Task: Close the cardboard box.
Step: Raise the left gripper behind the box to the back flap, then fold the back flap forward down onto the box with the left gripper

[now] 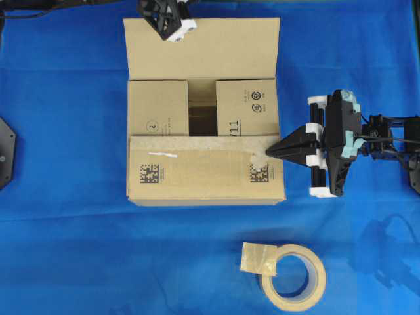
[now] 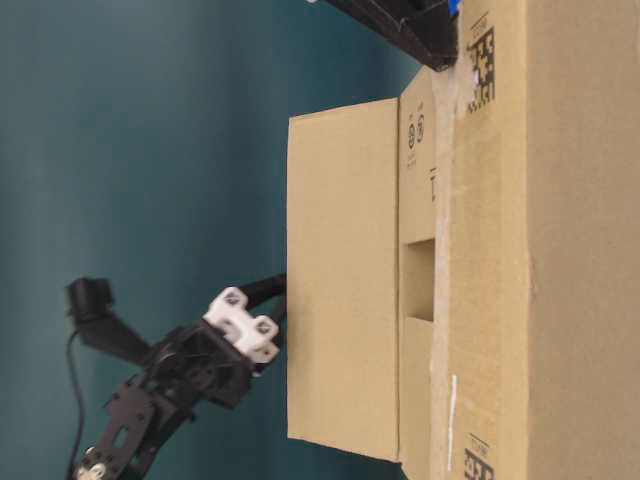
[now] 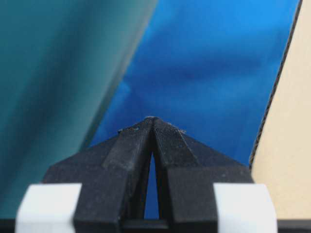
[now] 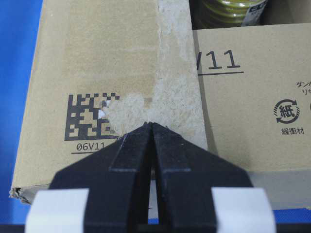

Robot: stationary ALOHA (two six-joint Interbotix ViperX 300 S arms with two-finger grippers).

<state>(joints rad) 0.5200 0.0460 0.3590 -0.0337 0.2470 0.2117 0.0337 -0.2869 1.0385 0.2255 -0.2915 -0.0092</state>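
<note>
Two short inner flaps and the near long flap of the large brown corrugated cardboard box (image 1: pixel 205 118), centre-left on blue cloth (image 1: pixel 65 249), lie folded; the far flap stands open. Yellow-rimmed contents (image 4: pixel 228 12) show through the gap. Left gripper (image 1: pixel 169 26) and right gripper (image 1: pixel 270 151) both have jaws pressed together, holding nothing.

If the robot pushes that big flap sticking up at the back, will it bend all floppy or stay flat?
The back flap of the cardboard box looks flat and stiff, so it probably stays flat, swinging down along its fold. It looks thin, so likely light.
</note>
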